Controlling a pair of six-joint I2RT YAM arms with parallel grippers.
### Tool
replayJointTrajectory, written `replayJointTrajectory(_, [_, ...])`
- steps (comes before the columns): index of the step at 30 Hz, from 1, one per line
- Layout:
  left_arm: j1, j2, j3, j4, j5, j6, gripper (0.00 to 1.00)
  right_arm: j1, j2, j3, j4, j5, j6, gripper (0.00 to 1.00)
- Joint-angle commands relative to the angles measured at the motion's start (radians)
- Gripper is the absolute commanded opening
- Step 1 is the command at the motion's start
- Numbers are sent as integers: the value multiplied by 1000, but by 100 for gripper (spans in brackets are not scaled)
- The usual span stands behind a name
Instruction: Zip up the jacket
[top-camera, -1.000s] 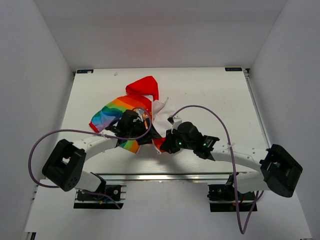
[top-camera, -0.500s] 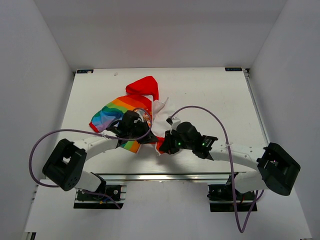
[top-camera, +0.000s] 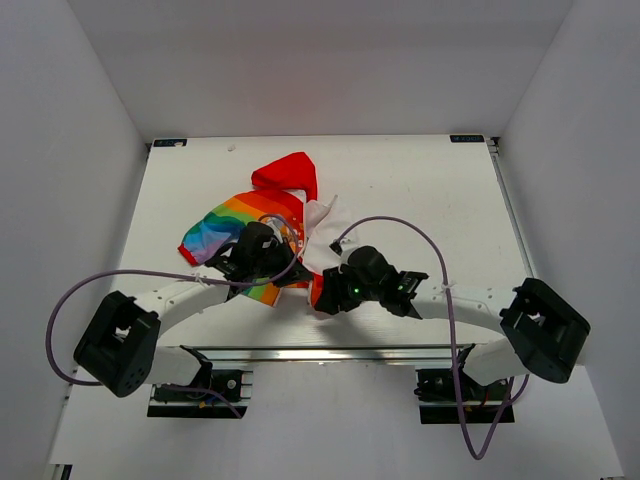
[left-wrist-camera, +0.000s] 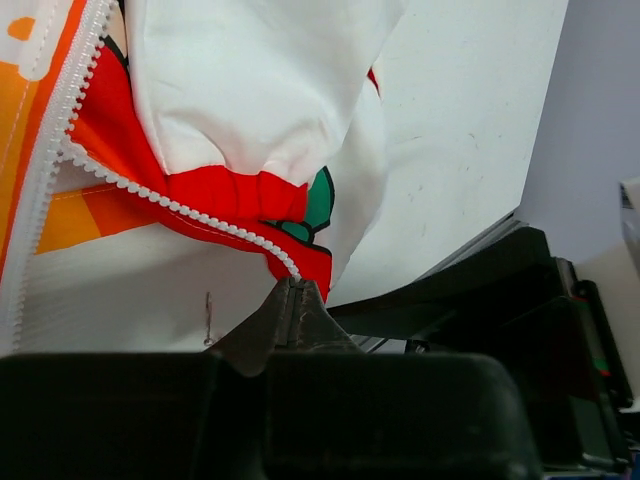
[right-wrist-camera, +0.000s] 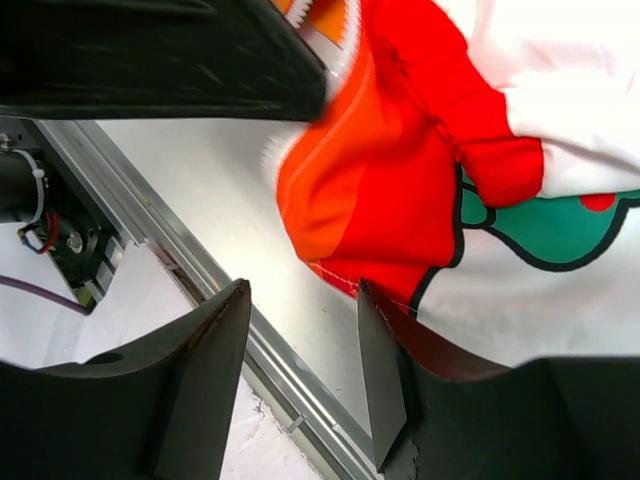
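Looking top-down, we see the jacket (top-camera: 275, 215) bunched at the table's (top-camera: 430, 190) near-centre, hood away from the bases. L gripper (left-wrist-camera: 292, 298) is closed, apparently pinching the bottom end of the zip teeth (left-wrist-camera: 170, 200), which run up-left from it twd the hood. R gripper (right-wrist-camera: 298, 310) is spread wide, holding nothing. The red hem corner (right-wrist-camera: 340, 190) lies just ahead btwn its fingers, so R arm is nearer.

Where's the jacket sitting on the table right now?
Top view: the jacket lies left of the table's middle, red hood pointing away, near hem pinched by the left gripper, the right gripper open beside it.
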Motion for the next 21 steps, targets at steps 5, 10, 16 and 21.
replayJointTrajectory(5, [-7,-43,-12,2,-13,-12,0,1,9,43,0,55,-8,58])
replayJointTrajectory(10, [-9,-48,-10,-7,-19,-23,0,10,41,75,-1,84,-5,64])
replayJointTrajectory(16, [-9,-49,-19,-22,-38,-52,0,67,126,144,-36,199,23,65])
replayJointTrajectory(21, [-10,-64,-29,-21,-36,-67,0,116,182,173,-65,360,90,63])
